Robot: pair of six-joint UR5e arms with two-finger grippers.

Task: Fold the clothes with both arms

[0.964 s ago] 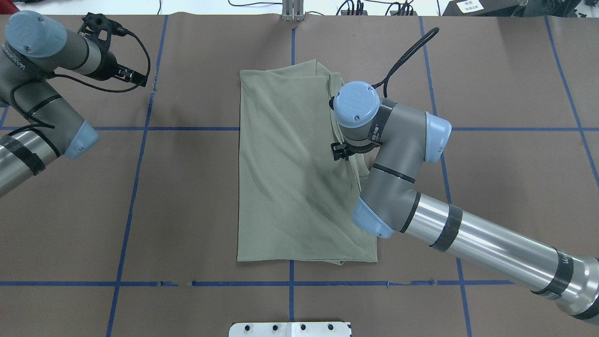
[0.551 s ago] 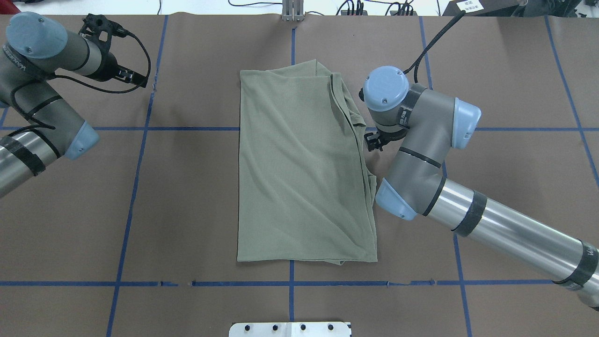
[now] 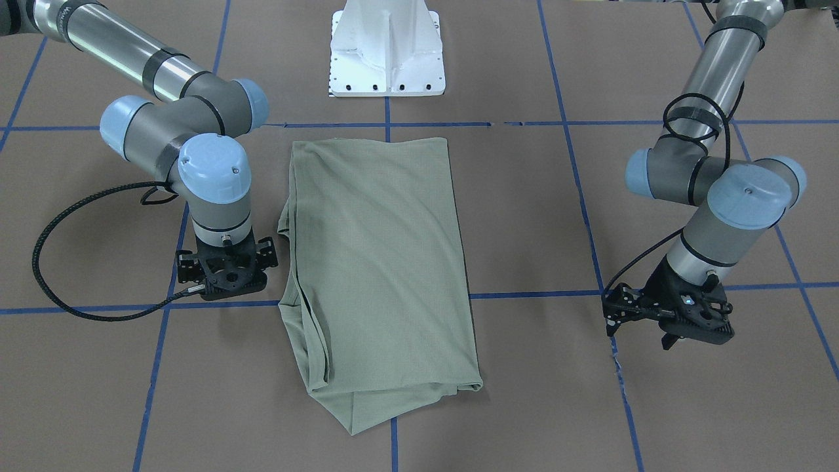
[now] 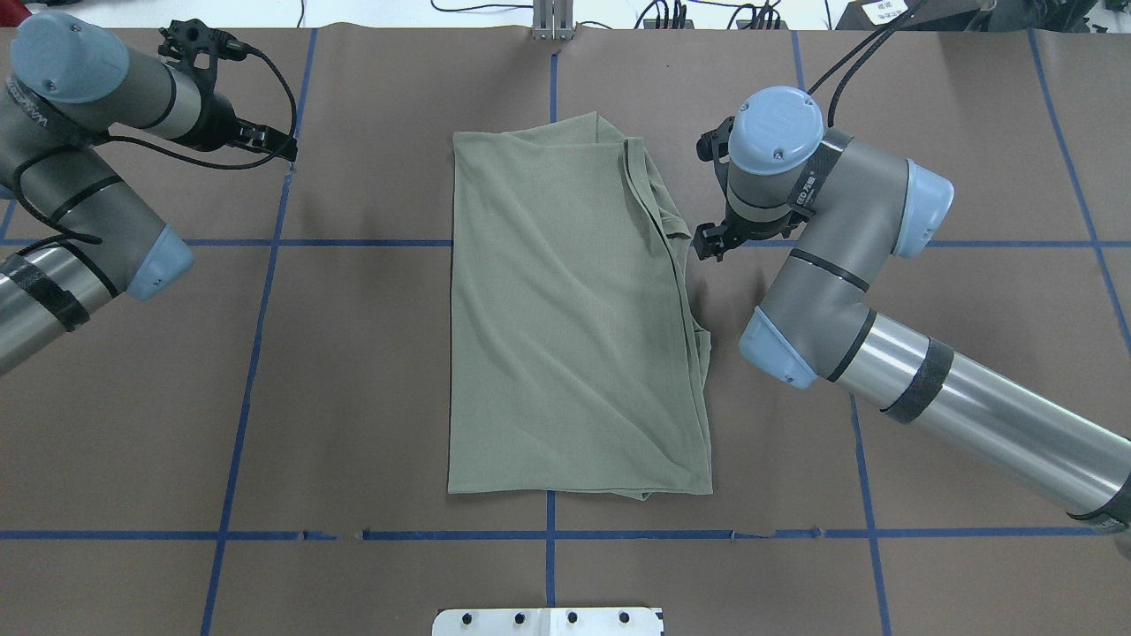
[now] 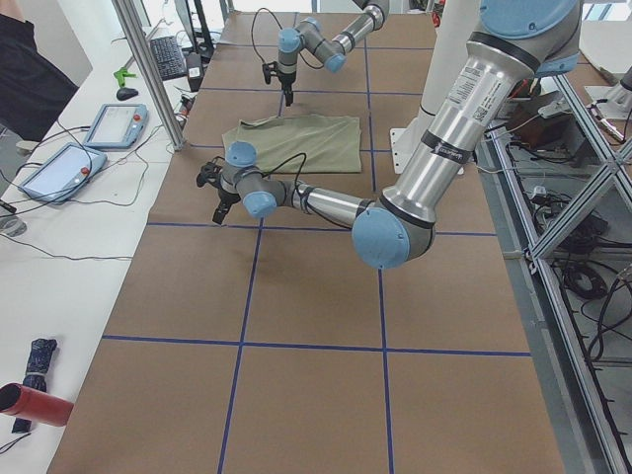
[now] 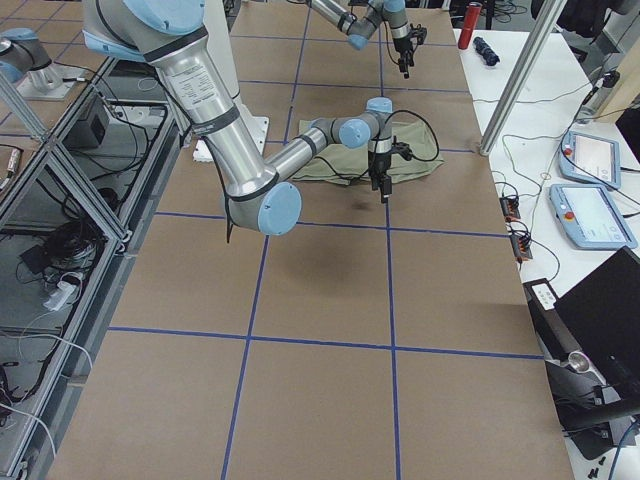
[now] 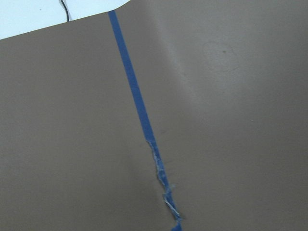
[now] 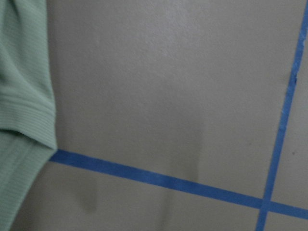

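One shirt (image 4: 565, 318); left gripper (image 3: 668, 321), right gripper (image 3: 226, 278) both off it

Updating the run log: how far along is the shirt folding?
Done: the shirt lies folded lengthwise into a narrow rectangle. In hand: nothing, no jaws on cloth; the right gripper hovers beside its edge, the left gripper far off over the table. Left: probably crosswise folds to shorten it.

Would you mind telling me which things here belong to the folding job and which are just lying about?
Job: sage-green shirt, left gripper, right gripper.
Lying about: white pedestal base, blue tape lines, tablets and red cylinder on the side bench.
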